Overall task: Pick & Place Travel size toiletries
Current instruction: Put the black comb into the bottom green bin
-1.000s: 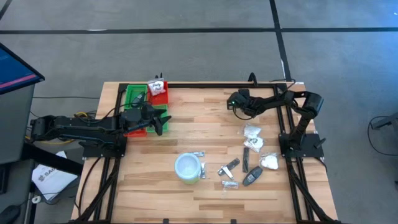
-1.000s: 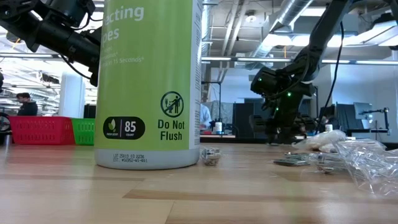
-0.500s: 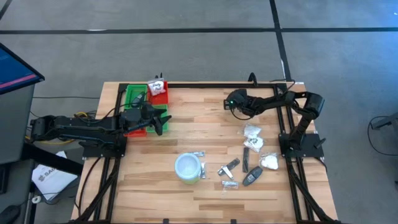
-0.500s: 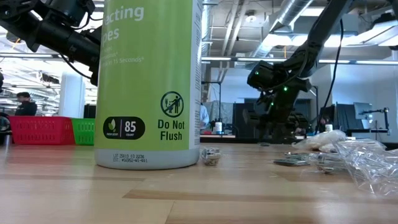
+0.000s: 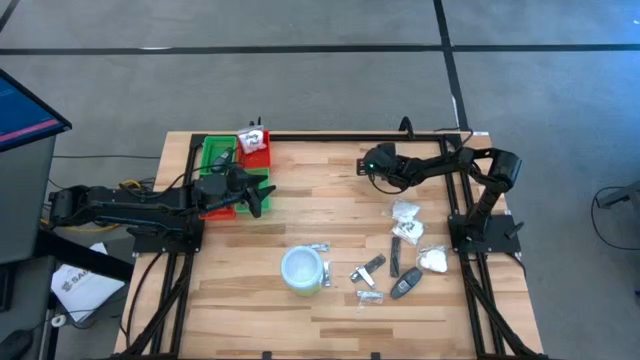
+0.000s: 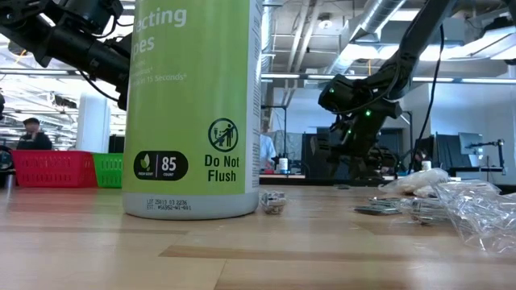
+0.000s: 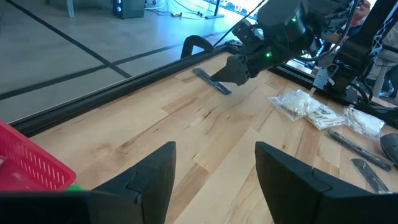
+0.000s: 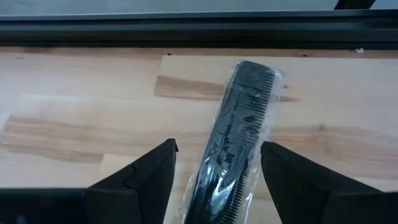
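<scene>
right gripper [image 8: 214, 186] fingers open over wrapped black comb [image 8: 233, 134] | long axis straight out | on worktop [image 8: 74, 124] | left gripper [image 7: 214, 177] fingers released

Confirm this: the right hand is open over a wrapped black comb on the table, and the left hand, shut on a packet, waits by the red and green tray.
One thing is wrong: the left hand is open and holds nothing, as the left wrist view shows. The rest stands: the right hand is open over the wrapped black comb on the table, and the left hand waits by the red and green tray.
</scene>
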Motion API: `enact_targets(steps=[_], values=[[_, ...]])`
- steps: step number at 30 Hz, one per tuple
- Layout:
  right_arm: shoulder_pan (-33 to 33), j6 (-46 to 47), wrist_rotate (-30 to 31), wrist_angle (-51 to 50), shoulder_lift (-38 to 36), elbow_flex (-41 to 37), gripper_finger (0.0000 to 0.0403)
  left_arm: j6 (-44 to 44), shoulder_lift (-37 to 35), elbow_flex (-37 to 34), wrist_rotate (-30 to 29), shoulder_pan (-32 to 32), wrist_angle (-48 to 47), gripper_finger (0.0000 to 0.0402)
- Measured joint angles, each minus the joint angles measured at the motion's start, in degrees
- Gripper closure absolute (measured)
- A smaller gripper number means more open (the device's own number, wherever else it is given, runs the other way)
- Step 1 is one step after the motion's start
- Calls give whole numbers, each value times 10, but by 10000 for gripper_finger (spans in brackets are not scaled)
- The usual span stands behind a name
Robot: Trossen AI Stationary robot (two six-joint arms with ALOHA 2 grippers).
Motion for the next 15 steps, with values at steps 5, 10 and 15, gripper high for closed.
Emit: enact_targets(steps=[5, 10, 15], values=[[2, 4, 0, -1, 0, 0, 177, 0, 0, 0, 0, 0, 0, 192], [9, 28, 2, -21, 0, 0, 177, 0, 0, 0, 0, 0, 0, 192], [19, 41, 4, -31, 0, 0, 177, 0, 0, 0, 0, 0, 0, 192]])
